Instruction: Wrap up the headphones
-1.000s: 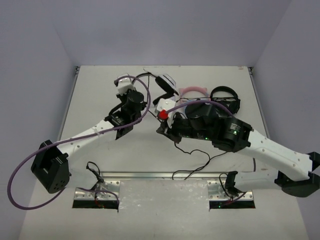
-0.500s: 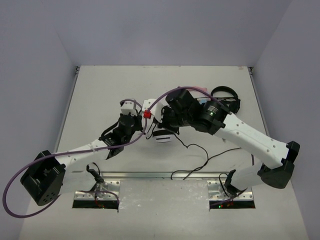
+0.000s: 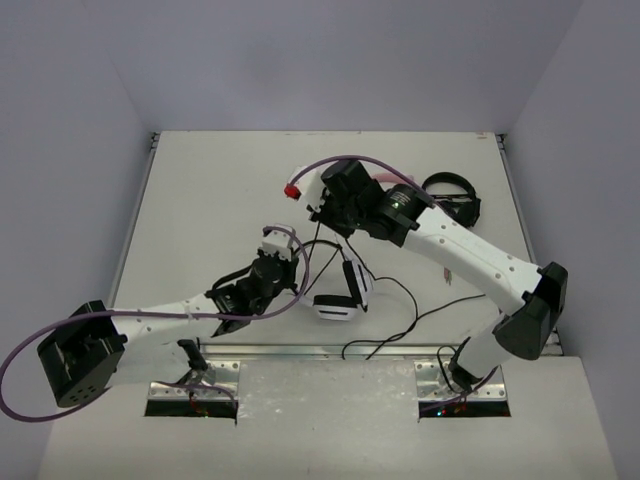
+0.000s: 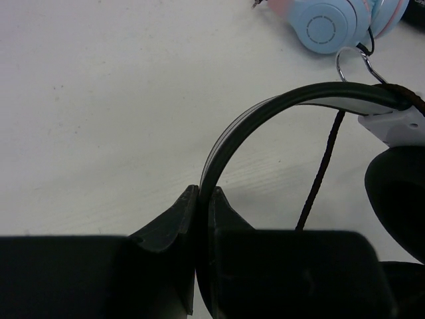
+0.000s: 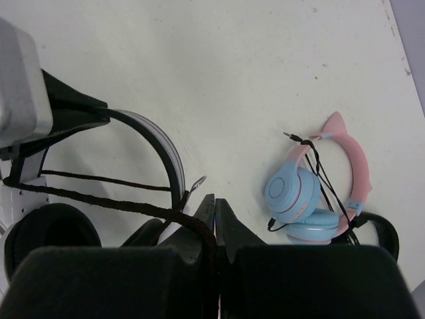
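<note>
Top external: compared with a second ago, your left arm has pulled back from the far middle of the table (image 3: 200, 180) toward its near edge and brought the headphones (image 3: 338, 300) with it; they now sit near centre, just right of the left gripper (image 3: 292, 265). The right gripper (image 3: 322, 213) has swung away to the far side, so the two ends stand well apart with the thin black cable (image 3: 318, 243) drawn between them. The rest of the cable trails loose toward the right arm's base. Judgement: slack is being taken out to lay a turn round the headset; most of the winding is not yet done. The all-black headphones (image 3: 450, 195) lie untouched at far right. Left wrist: the fingers are clamped together on the headband (image 4: 299, 100), edge-on between the pads. The braided cable hangs behind the band, and one black ear cushion (image 4: 398, 193) shows at right. Right wrist: the jaws are pinched on the cable, which runs taut leftward to the headset. The pink-and-blue cat-ear headphones (image 5: 309, 193) rest on the table beyond, apart from it. Containers: you have none in any view; nothing here is held in anything.
</note>
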